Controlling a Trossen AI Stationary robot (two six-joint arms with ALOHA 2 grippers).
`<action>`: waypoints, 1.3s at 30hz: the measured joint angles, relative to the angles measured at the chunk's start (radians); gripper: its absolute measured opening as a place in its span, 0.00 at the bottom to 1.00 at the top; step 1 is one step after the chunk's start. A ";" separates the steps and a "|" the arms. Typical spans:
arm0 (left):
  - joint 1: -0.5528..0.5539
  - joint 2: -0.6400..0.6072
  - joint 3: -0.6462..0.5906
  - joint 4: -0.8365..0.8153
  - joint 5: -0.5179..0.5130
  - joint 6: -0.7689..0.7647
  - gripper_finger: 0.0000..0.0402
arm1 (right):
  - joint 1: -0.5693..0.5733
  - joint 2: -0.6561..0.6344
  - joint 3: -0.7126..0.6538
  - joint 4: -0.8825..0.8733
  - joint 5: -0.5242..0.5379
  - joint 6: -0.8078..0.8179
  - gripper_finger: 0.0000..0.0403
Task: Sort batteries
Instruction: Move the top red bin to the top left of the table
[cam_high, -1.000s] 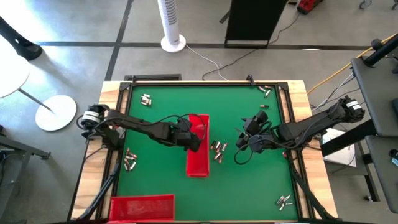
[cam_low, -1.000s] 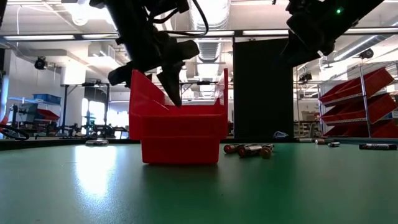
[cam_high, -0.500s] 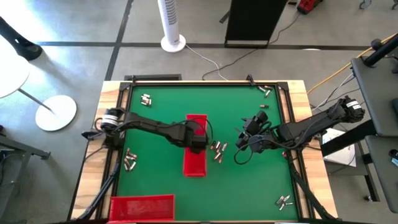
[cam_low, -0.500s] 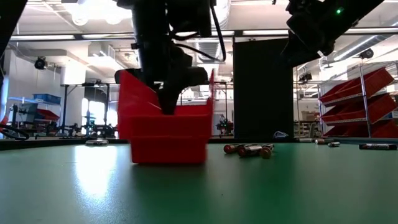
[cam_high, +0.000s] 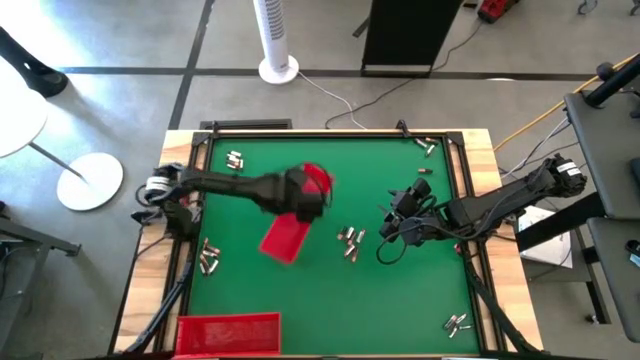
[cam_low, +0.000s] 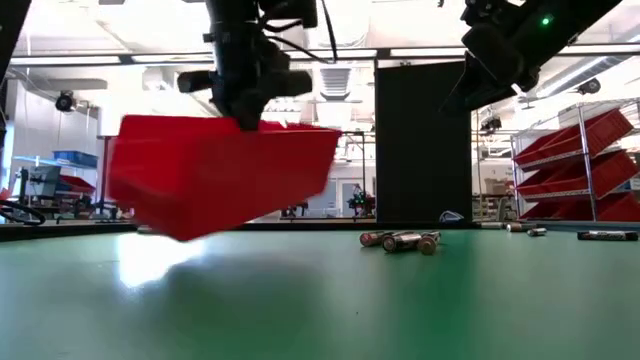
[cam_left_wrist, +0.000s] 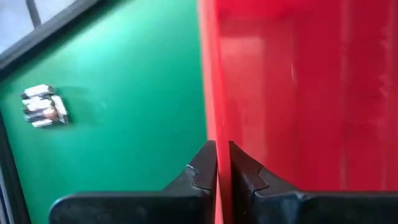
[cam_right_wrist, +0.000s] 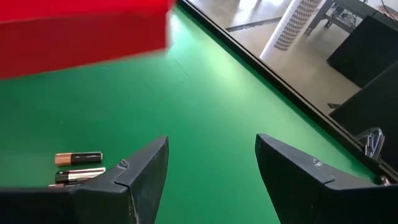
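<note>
Batteries (cam_high: 349, 241) lie mid-table w/ mixed headings; left fingers (cam_left_wrist: 222, 177) clamp tilted red tray (cam_high: 289, 233), right fingers (cam_right_wrist: 210, 177) apart.

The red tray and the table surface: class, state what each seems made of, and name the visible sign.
Red tray: likely moulded plastic; uniform colour, thin smooth wall pinched by the left gripper. Table surface: probably a green mat, smooth with a slight sheen; it reflects light softly in the low view.

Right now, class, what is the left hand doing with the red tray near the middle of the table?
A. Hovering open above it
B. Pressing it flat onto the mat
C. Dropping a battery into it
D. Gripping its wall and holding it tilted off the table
D: the left hand is shut on the wall of the red tray, which hangs tilted above the green mat in the low view.
</note>
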 joint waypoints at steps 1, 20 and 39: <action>0.034 -0.015 0.000 0.005 0.000 0.002 0.00 | 0.000 0.000 -0.004 0.000 0.000 0.015 0.58; 0.497 -0.025 -0.073 0.103 0.361 0.101 0.00 | 0.031 0.000 -0.048 0.015 -0.049 0.112 0.63; 0.524 -0.015 -0.152 0.103 0.294 0.040 0.12 | 0.064 0.000 -0.066 0.060 -0.053 0.116 0.65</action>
